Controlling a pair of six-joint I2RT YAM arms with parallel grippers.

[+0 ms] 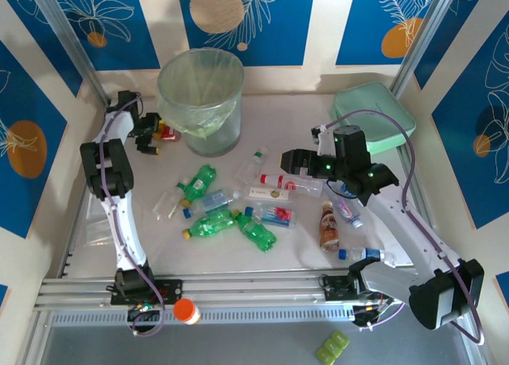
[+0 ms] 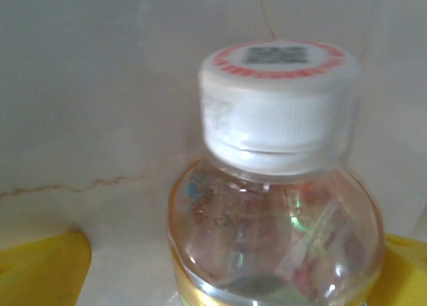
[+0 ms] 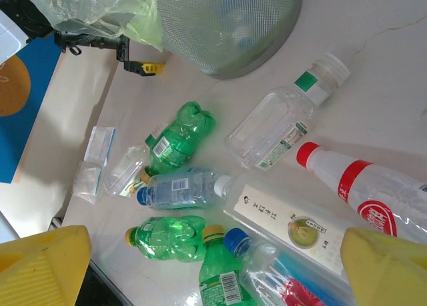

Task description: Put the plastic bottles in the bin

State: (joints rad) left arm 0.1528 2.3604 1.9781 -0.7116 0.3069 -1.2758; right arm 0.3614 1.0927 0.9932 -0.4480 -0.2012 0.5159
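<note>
My left gripper (image 1: 153, 134) hangs just left of the bin (image 1: 200, 95), open around a clear bottle (image 2: 273, 206) with a white, red-ringed cap; the yellow fingertips (image 2: 40, 266) flank its shoulder. That bottle's red label (image 1: 165, 129) shows beside the bin wall. My right gripper (image 1: 288, 161) hovers open over the bottle pile, its fingertips (image 3: 43, 266) wide apart and nothing between them. Under it lie green bottles (image 3: 177, 141) (image 3: 167, 238), a clear blue-capped one (image 3: 179, 189), a white-labelled one (image 3: 287, 223) and a red-capped one (image 3: 367, 186). A brown-labelled bottle (image 1: 329, 226) lies further right.
A mint-green case (image 1: 374, 114) sits at the back right behind my right arm. Flat clear packets (image 3: 93, 163) lie left of the pile. An orange-capped item (image 1: 185, 310) rests on the front rail. Walls close in on both sides.
</note>
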